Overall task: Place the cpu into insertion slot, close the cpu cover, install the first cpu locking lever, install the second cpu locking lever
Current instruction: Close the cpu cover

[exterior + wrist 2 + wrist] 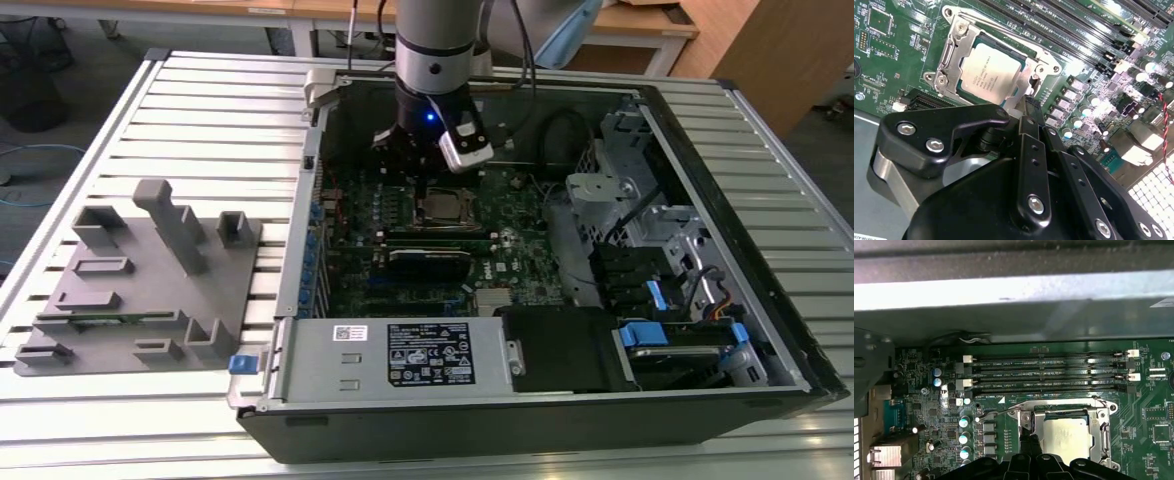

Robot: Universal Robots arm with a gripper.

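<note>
Silvery cpu [988, 70] sits in the insertion slot [1023, 70] on the green board [899, 55], cpu cover [955, 50] over its edges; our hand [1032, 106] is at the slot's edge, just beside the cpu, and it is closed and empty

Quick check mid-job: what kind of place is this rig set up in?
Probably a robotics lab or workshop: an open computer case on a slatted metal table, a grey fixture block beside it, wooden desks behind.
</note>
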